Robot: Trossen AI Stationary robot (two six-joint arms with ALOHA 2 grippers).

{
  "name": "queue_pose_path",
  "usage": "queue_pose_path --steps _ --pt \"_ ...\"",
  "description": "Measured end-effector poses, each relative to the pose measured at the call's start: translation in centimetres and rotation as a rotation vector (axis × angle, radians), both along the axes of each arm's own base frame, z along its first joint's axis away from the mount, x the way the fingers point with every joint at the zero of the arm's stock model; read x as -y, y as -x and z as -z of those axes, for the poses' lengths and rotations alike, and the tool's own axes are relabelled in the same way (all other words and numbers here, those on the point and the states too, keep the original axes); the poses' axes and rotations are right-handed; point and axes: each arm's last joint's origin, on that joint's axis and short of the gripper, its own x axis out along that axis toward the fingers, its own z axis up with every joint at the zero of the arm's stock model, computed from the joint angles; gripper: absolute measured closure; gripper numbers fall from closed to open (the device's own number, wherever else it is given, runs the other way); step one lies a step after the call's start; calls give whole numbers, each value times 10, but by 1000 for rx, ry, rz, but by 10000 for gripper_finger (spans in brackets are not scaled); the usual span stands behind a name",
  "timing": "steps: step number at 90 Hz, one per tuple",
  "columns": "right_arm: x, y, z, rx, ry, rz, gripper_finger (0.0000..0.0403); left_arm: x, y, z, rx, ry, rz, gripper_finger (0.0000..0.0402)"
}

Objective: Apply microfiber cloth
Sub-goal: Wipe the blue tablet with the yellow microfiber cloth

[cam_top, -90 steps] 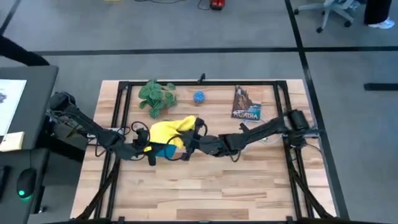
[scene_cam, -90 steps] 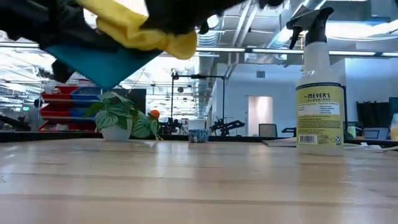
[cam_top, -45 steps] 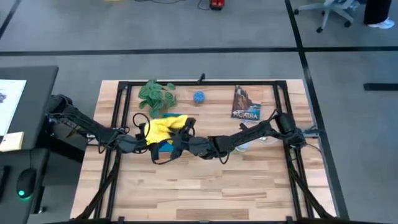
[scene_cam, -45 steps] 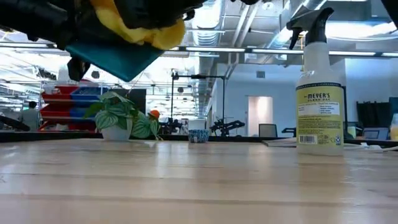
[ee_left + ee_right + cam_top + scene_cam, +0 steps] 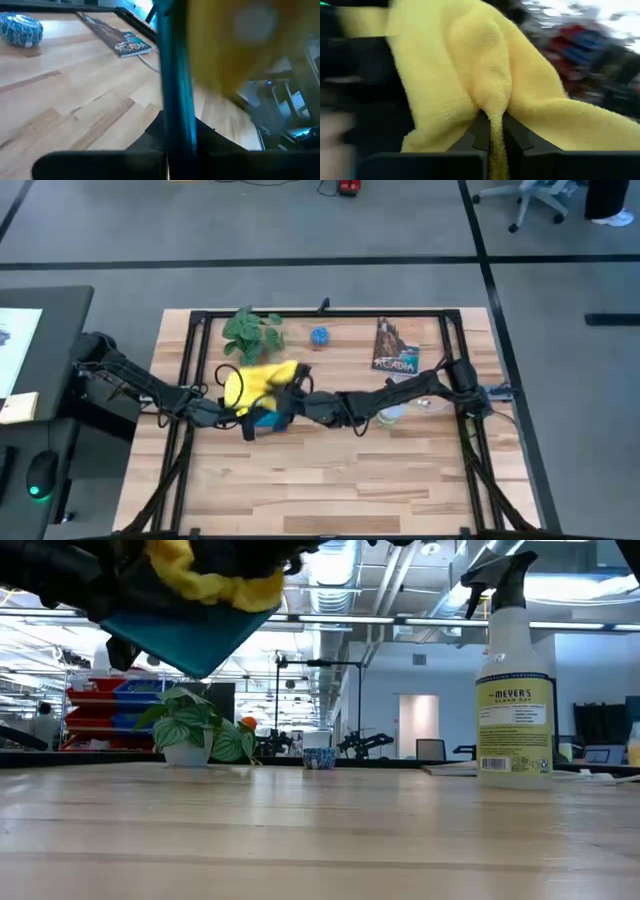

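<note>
The yellow microfiber cloth point(image 5: 255, 385) lies bunched over the upper face of a tablet in a teal case point(image 5: 267, 420), held in the air left of the table's middle. My left gripper point(image 5: 247, 423) is shut on the tablet at its left side. My right gripper point(image 5: 290, 394) reaches in from the right and is shut on the cloth. In the low view the teal back point(image 5: 185, 640) slants above the table with the cloth point(image 5: 215, 580) on top of it. The tablet's screen is hidden under the cloth. My left gripper pinches the tablet's teal edge point(image 5: 176, 125) between its two fingers, coming from the table's left side. The tablet is lifted clear of the table and tilted. My right gripper pinches a raised fold of the cloth point(image 5: 492, 112) between its two fingers, coming roughly level from the table's right. The cloth spreads away from the fingers over the tablet, slack and bunched.
A potted plant point(image 5: 250, 335), a small blue cup point(image 5: 319, 336) and a book point(image 5: 396, 348) stand along the far side. A spray bottle point(image 5: 514, 680) stands at the right under my right arm. The near half of the wooden table point(image 5: 330, 490) is bare.
My right gripper has gone toward the table's left edge, dragging the cloth over the tablet. The cloth has bunched up and shifted left. The tablet has stayed lifted in my left gripper, rising slightly in the low view.
</note>
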Motion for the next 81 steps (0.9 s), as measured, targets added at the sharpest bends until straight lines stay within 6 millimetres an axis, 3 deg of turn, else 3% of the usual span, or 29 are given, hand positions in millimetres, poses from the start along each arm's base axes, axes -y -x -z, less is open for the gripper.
queue_pose_path --steps 11,33,44,60,81 --pt "-1 1 2 -35 18 -1 400 0 0 -2 17 -13 -8 392" --pt "7 6 -7 -52 201 323 400 -1 0 -2 23 -2 -34 392" --pt "3 8 -7 -84 227 363 400 -1 0 -2 17 -6 -34 392" --pt "-10 16 12 -173 161 384 400 -3 0 -2 19 -30 -86 392" --pt "-20 18 22 -134 -28 292 401 -4 0 -10 77 -70 -147 392"
